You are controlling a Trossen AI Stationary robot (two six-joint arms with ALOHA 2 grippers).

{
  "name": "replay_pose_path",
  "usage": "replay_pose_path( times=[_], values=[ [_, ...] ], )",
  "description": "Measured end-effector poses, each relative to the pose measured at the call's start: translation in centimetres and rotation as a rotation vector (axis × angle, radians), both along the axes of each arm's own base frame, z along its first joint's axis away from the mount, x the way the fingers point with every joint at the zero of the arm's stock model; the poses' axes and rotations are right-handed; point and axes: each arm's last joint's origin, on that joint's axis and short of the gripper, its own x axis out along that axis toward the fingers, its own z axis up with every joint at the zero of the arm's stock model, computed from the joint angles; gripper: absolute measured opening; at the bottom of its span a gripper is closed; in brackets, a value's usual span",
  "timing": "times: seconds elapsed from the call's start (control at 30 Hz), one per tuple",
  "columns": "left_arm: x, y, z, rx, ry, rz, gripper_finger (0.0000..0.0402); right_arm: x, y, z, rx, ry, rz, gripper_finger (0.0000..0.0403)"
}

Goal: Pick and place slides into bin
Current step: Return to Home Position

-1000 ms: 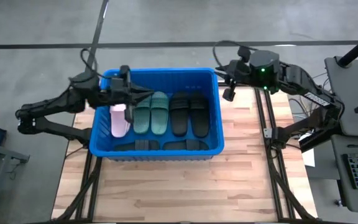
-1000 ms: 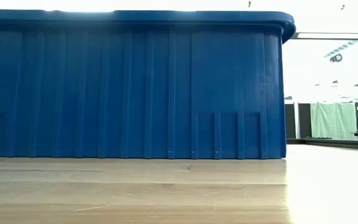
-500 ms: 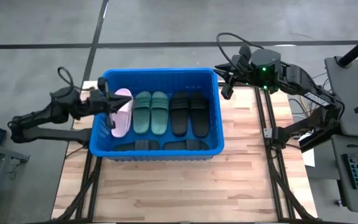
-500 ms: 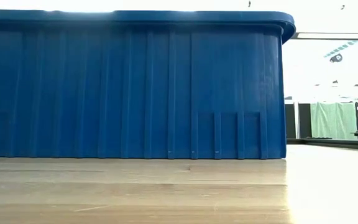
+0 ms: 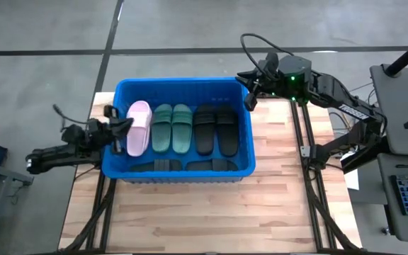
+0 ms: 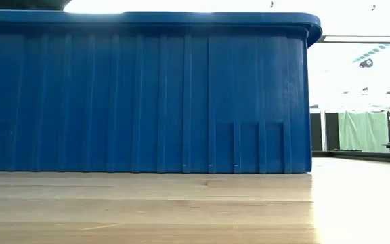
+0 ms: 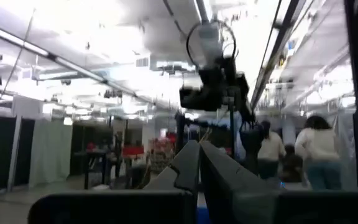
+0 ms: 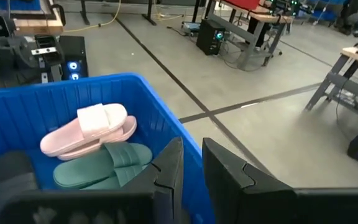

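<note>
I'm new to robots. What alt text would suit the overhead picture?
Seen from above, a blue bin on a wooden table holds pink, green and black slides in a row. The robot's left claw sits by its left rim, the right claw at its upper right corner.

Bin (image 5: 179,82): hard moulded plastic, bright blue, smooth, mild gloss; ribbed walls, thick rounded rim.

Pink slides (image 5: 137,127), green slides (image 5: 172,127), black slides (image 5: 214,129): soft foam look, matt, no shine.

Counter (image 5: 204,212): pale wood in glued strips, grain visible, satin finish; strong glare along one end in low view.

Frame bars (image 5: 310,142) beside counter: dark metal, dull.

Left arm (image 5: 62,149), right arm (image 5: 346,106): dark matt casings, plastic or coated metal, cannot tell which; black rubbery cables looped off both.

Floor (image 5: 190,28): grey, smooth, concrete look, low sheen, dark seams.
</note>
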Motion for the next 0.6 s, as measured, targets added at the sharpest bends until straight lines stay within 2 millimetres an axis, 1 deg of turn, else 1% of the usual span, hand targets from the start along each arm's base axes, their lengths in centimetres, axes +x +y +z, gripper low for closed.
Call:
replay_pose_path(
  times=[0.07,0.13,0.2,0.27,0.3,0.37,0.43,0.57,0.6],
  values=[
    [-0.7,-0.1,-0.4,0.011,-0.032,-0.01,0.0,0.0,0.0,0.0,0.02,-0.012,-0.008,0.0052],
    [-1.7,-0.3,-0.2,0.021,-0.083,-0.01,0.0,0.0,0.0,0.0,0.037,-0.021,-0.014,0.0052],
    [-1.0,-0.2,-0.9,0.01,-0.006,-0.013,0.0,0.0,0.0,0.0,0.046,-0.028,-0.018,0.0052],
    [-1.0,-0.3,-0.3,0.022,-0.007,-0.034,0.0,-0.1,0.0,0.0,0.046,-0.028,-0.018,0.0052],
    [-0.8,-0.2,-0.5,0.012,0.011,-0.042,0.0,-0.1,0.0,0.0,0.043,-0.027,-0.017,0.0052],
    [-0.3,-0.1,-1.3,-0.053,0.037,-0.058,0.0,-0.1,0.0,0.1,0.037,-0.025,-0.026,0.0052],
    [-0.6,-0.2,-1.7,-0.072,-0.012,-0.078,0.0,-0.1,0.0,0.1,0.031,-0.023,-0.039,0.0052],
    [-0.9,-0.3,-1.7,-0.042,-0.136,-0.099,0.0,-0.2,-0.1,0.0,0.012,-0.008,-0.039,0.0052],
    [-0.8,-0.3,-1.9,-0.027,-0.141,-0.113,0.0,-0.3,-0.2,0.1,0.012,-0.009,-0.04,0.0052]
  ],
)
